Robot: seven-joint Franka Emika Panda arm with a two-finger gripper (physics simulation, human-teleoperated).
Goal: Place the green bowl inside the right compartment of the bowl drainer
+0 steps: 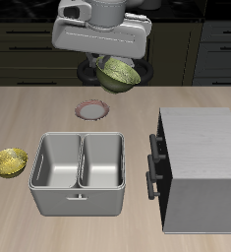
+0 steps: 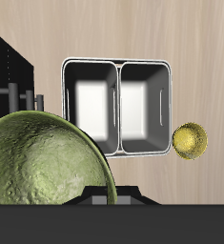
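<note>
High above the back of the worktop [image 1: 28,113], the gripper [image 1: 115,65] grasps the green bowl [image 1: 120,74] at its rim; bowl tilted, mottled inside facing partly toward the camera in the exterior view, clear of every surface. Fingers themselves mostly hidden behind the bowl and the arm's white housing, so the exact hold is not resolved.

Bowl drainer [image 1: 78,202] sits around the middle of the visible worktop, both wells bare and unobstructed from above. Open wood lies between the drainer's back rim and the small pinkish ring-shaped dish [image 1: 91,109] that rests farther back, almost under the held bowl.

Neighbours: large grey box [image 1: 201,167] with black handles [image 1: 152,162] stands just beside one short side of the drainer, apart from it by a narrow gap, handles pointing toward the drainer wall. Box top is higher than the drainer rim. Small yellow-green bowl [image 1: 9,161] rests on the worktop beside the opposite short side, near but not touching.

Wrist view adds: drainer [image 2: 117,105] seen nearly straight down, middle wall plain, both well floors shiny; green bowl [image 2: 42,162] fills much of the foreground; yellow-green bowl [image 2: 191,141] just beside the drainer wall. Pinkish dish not visible there
</note>
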